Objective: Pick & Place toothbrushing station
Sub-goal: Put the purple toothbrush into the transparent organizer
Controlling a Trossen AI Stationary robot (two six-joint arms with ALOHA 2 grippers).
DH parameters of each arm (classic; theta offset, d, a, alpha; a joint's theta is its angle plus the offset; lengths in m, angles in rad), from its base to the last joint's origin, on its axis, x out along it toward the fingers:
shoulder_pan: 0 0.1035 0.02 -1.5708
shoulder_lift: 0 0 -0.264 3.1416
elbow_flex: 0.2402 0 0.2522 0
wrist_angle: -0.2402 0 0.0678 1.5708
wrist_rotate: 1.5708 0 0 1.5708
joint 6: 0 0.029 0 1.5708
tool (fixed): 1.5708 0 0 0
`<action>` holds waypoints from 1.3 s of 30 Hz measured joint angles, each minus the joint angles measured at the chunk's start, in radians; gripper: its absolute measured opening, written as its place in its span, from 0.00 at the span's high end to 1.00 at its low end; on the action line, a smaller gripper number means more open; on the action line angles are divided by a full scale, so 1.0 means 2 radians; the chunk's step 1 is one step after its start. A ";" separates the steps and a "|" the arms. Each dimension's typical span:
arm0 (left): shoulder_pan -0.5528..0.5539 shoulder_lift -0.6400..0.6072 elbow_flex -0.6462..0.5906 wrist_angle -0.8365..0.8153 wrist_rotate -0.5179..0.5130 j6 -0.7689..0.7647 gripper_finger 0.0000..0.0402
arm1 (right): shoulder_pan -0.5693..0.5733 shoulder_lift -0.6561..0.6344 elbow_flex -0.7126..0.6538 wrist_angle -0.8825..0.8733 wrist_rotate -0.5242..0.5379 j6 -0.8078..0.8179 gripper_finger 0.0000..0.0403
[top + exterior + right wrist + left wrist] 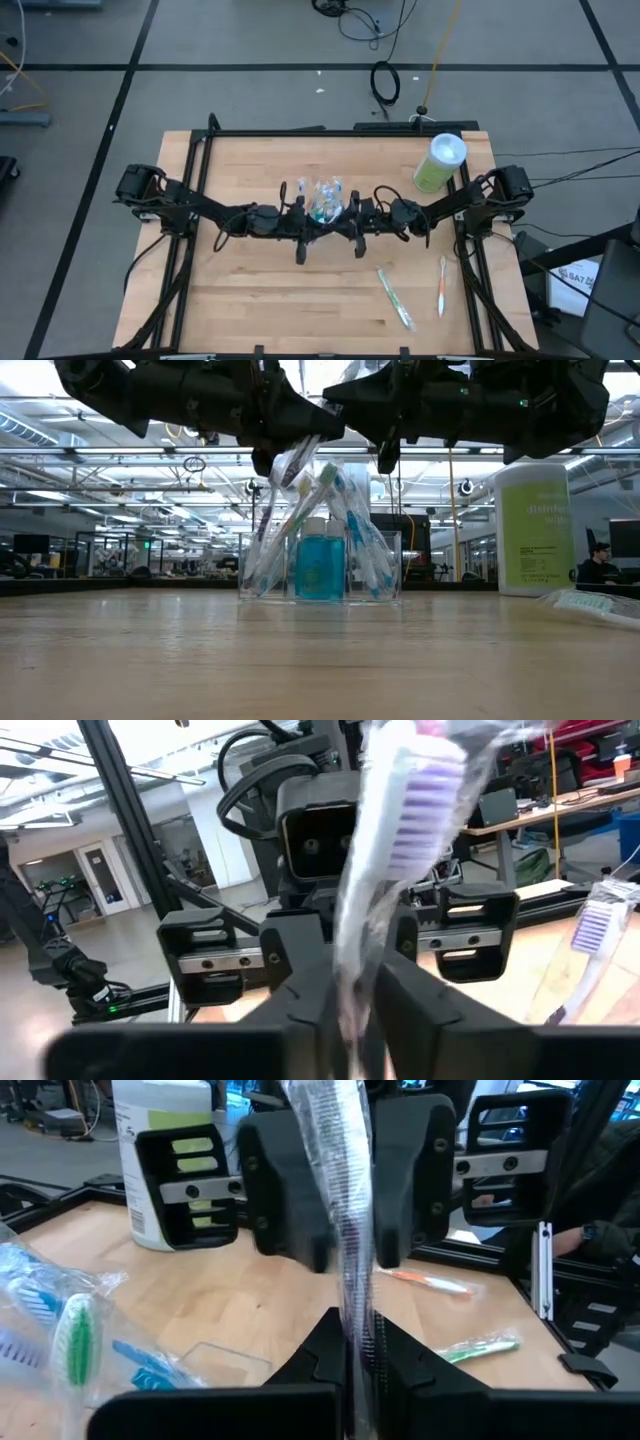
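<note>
Both end effectors, left (300, 222) and right (358, 222), pinch one wrapped toothbrush (345, 1200) above the cup (320, 565) — likely a handover.

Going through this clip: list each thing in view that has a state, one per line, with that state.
Left gripper: shut on wrapped toothbrush.
Right gripper: closed on the same wrapped toothbrush.
Clear cup: upright, holding several toothbrushes.
Green toothbrush: lying flat on the table.
Orange toothbrush: lying flat on the table.
Green canister: upright, lid on.
</note>
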 joint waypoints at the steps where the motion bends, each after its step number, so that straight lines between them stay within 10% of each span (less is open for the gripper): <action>1: 0.000 0.000 0.000 0.000 0.000 0.000 0.97 | 0.000 0.000 0.000 0.000 0.000 0.000 0.89; 16: -0.002 0.000 0.000 -0.012 0.002 0.001 0.80 | 0.004 -0.008 0.000 -0.031 -0.009 -0.011 0.96; 39: -0.004 0.000 0.000 -0.053 0.000 -0.016 0.62 | -0.035 -0.252 0.000 -0.486 0.095 -0.050 0.95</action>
